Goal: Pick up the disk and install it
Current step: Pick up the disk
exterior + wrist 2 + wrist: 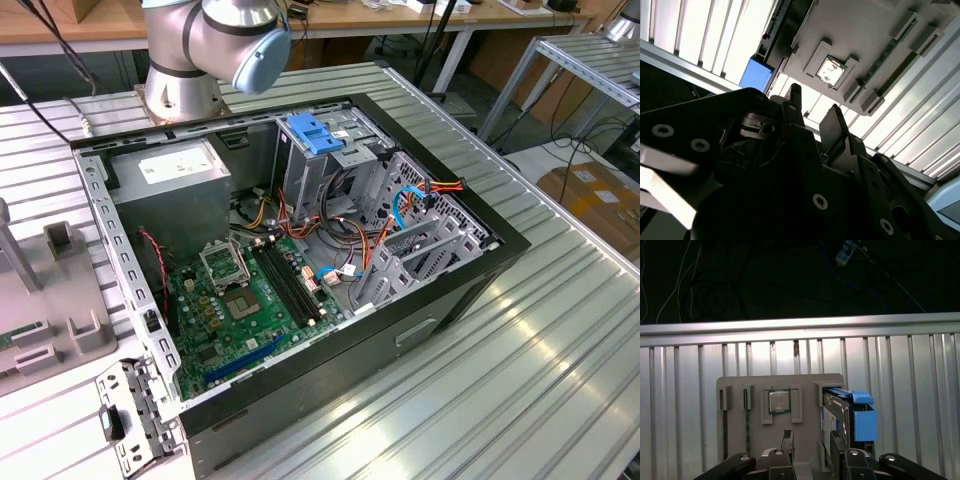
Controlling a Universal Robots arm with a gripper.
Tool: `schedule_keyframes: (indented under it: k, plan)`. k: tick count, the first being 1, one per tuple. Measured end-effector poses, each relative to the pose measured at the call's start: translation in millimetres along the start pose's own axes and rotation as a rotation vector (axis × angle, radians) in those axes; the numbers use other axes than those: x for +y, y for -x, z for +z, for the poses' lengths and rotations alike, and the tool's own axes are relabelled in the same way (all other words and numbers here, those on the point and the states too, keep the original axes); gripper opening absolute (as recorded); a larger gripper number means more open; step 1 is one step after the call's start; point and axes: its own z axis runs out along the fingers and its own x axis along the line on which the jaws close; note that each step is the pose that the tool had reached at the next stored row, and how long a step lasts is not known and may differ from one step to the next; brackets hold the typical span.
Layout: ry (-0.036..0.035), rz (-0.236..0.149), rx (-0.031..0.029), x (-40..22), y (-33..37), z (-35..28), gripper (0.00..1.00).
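Observation:
The disk [862, 422] stands on edge in a slot of a grey holder plate [805, 385] in the first wrist view, its grey metal face framed by bright blue rails. Its blue end [756, 76] also appears in the second wrist view. My gripper [810, 447] hangs above the plate, open, with nothing between its two dark fingers [788, 440]. One finger sits close beside the disk's metal side, and the gap lies over the plate between the disk and a square chip [779, 401]. The gripper [814, 114] shows the same open gap in the second wrist view.
In the exterior view an open computer case [440, 290] lies on the ribbed metal table, with a green motherboard [240, 300], a grey power-supply box [175, 180] and a metal drive cage topped by a light-blue latch [315, 133]. The grey holder plate [30, 290] lies toward that view's left.

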Motion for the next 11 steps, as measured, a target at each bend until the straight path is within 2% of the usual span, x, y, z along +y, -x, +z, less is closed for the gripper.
schedule_keyframes:
  k: [3, 6, 11]
  plan:
    - [-0.0001, 0.0, 0.0, 0.6, 11.4, -0.2, 0.42]
    - [0.0, 0.0, 0.0, 0.8, 14.1, -0.1, 0.42]
    - [0.0, 0.0, 0.0, 1.4, 24.5, 0.2, 0.42]
